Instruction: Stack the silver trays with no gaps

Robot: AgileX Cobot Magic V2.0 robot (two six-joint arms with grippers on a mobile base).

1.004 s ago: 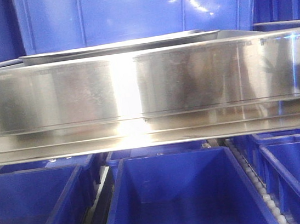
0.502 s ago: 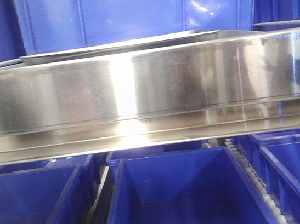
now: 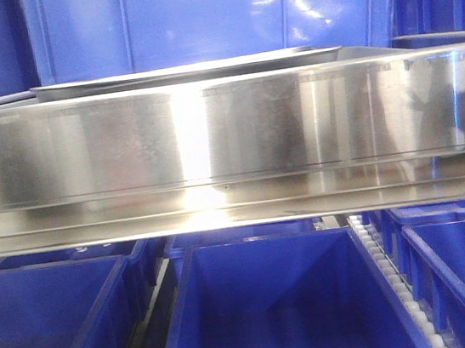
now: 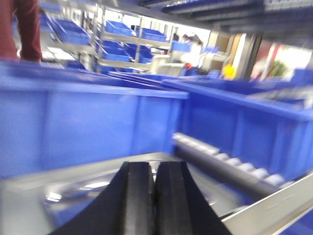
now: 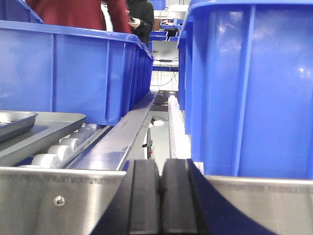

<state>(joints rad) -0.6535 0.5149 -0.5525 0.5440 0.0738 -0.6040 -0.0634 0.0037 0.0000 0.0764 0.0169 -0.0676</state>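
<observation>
Nothing moved: silver tray (image 3: pixel 185 72) behind shelf panel (image 3: pixel 227 132).

My left pincer (image 4: pixel 154 196) and my right pincer (image 5: pixel 160 196) are both matte black. The silver trays (image 3: pixel 185 72) gleam mirror-grey — darker along the rim. The shelf front panel (image 3: pixel 227 132) is brushed steel with a white glare streak. The bins (image 3: pixel 276 306) are saturated blue — plain, unpatterned. The rollers (image 5: pixel 58 149) are pale grey.
</observation>
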